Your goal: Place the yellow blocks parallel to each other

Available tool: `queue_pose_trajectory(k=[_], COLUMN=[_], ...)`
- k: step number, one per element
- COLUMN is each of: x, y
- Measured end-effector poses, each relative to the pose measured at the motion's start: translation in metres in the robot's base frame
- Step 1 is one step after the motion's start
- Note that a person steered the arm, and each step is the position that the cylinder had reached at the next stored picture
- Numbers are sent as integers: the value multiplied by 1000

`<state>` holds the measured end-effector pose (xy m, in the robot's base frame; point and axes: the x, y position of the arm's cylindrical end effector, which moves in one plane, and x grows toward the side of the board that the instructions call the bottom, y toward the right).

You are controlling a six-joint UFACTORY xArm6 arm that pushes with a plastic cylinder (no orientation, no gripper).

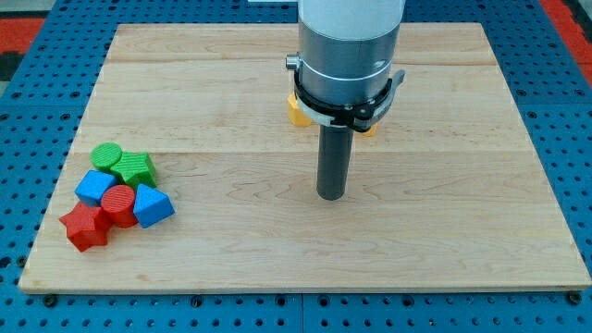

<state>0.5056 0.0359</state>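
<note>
Our tip (331,196) sits on the wooden board (444,231), roughly mid-board, a bit toward the view's right of centre. No jaws on this rig, just a straight dark rod, so there's nothing to spread or pinch; the tip touches no block.

Yellow blocks: we see two yellow bits up behind the arm's grey housing (350,55). One yellow block (297,111) pokes out at the view's left of the housing, a second yellow block (368,129) shows only as a sliver at the view's right under the black clamp. Both are mostly hidden, so we can't tell their shapes or how they're angled to each other. They lie toward the view's top from our tip, apart from it.

The rest is bunched at the view's lower left, well apart from our tip:
- green cylinder (106,156) at the cluster's top
- green block (138,168) just beside it on the right, touching
- blue block (93,186) under the green cylinder
- red cylinder (118,204) in the middle of the bunch
- blue triangular block (153,206) on the right of the red cylinder
- red star-like block (85,227) at the bottom left

The board rests on a blue perforated table (37,83).
</note>
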Motion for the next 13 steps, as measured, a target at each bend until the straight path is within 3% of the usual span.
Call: queue_pose_trajectory(k=[3,5,6,9,10,11,12,13], x=[-3,-73,-107,-153,-185,-186,-183,-153], y=[9,79,86,-128,-156,-228,-232,-206])
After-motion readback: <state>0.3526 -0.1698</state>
